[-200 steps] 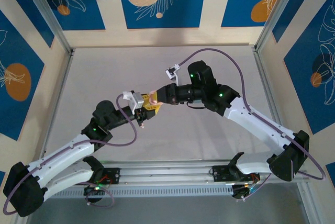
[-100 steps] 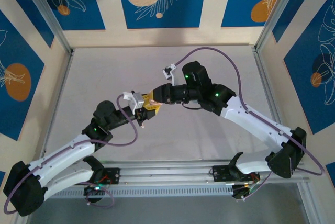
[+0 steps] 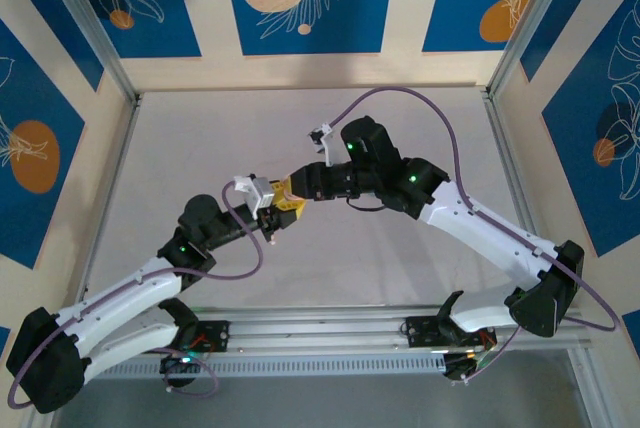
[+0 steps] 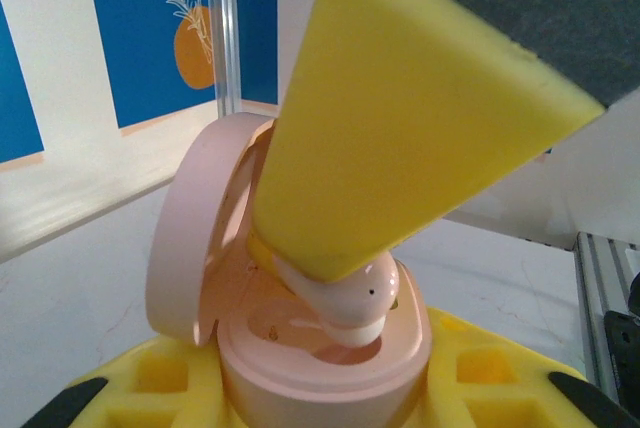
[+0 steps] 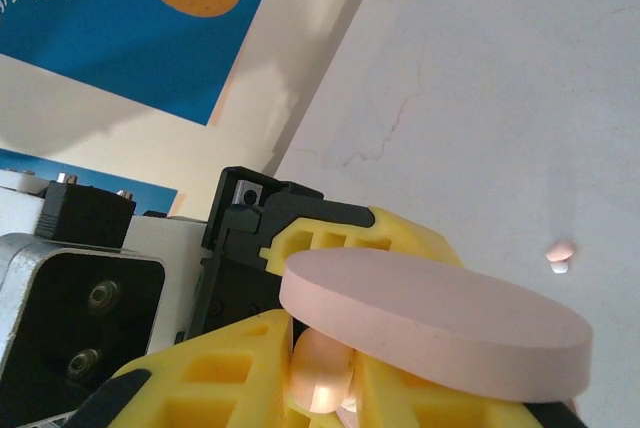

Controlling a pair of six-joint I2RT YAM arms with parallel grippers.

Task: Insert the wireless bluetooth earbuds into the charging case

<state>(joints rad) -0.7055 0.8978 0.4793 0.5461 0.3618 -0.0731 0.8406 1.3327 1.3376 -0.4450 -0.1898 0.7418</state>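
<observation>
— What sits between the jaws?
— A pink case (image 4: 330,373). The left gripper's pads (image 4: 490,388) are yellow and soft. They hug it from both sides, low down.
— Is it open?
— Yes. The lid (image 4: 195,238) stands up over the left jaw, tipped back.
— What is the big yellow thing above?
— The right gripper's finger (image 4: 400,118). It slants down from up on the right, over the jaws.
— What is at its tip?
— A pink earbud (image 4: 358,298). It touches the finger, and its pale end sits in a hole in the case.
</observation>
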